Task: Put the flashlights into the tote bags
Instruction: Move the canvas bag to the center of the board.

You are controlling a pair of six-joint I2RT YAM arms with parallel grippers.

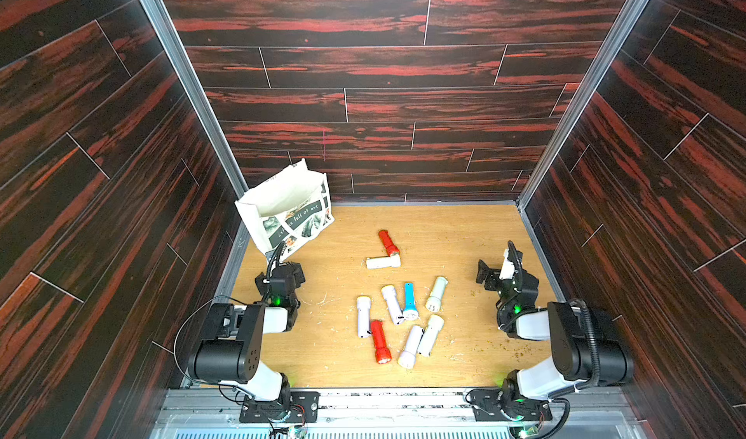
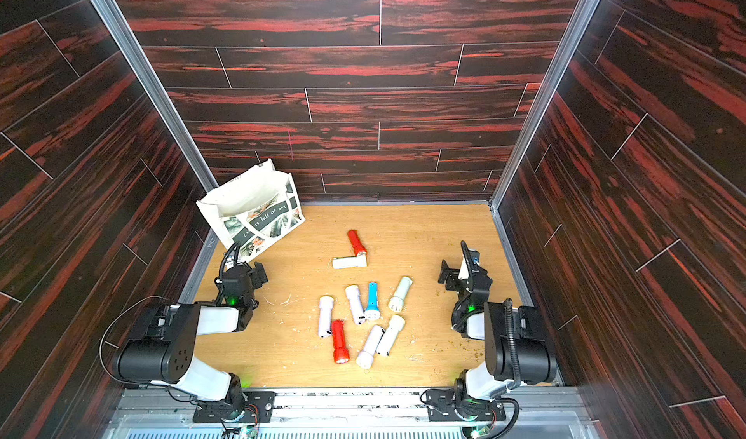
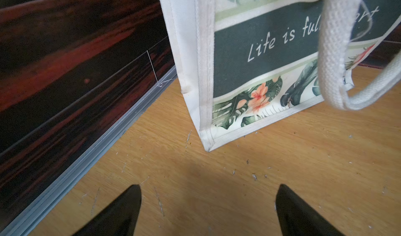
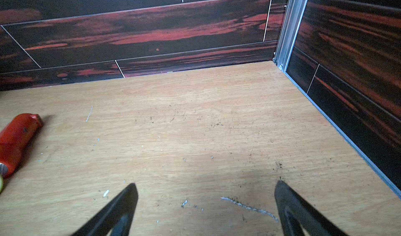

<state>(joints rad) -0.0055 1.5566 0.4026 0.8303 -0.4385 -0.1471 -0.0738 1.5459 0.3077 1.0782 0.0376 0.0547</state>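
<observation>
The cream tote bag [image 1: 282, 211] [image 3: 260, 50] stands upright and open-mouthed in the far left corner, its strap handle [image 3: 332, 72] hanging down the printed front. Several flashlights lie loose mid-table: a red one [image 1: 388, 242] [image 4: 17, 139] touching a cream one [image 1: 382, 262], then a nearer cluster with a blue one [image 1: 409, 300], a mint one [image 1: 436, 293], a second red one [image 1: 379, 341] and pale lilac ones [image 1: 363, 316]. My left gripper [image 1: 296, 273] [image 3: 208, 187] hovers open just in front of the bag, holding nothing. At the right side my right gripper [image 1: 484, 273] [image 4: 205, 184] is open and empty over bare wood.
Dark red wood-pattern walls [image 1: 383, 94] enclose the wooden table [image 1: 464, 231] on three sides, with aluminium rails [image 3: 108, 141] along the base. Small crumbs and scratches dot the surface. Both arm bases [image 1: 278, 408] sit on the front rail.
</observation>
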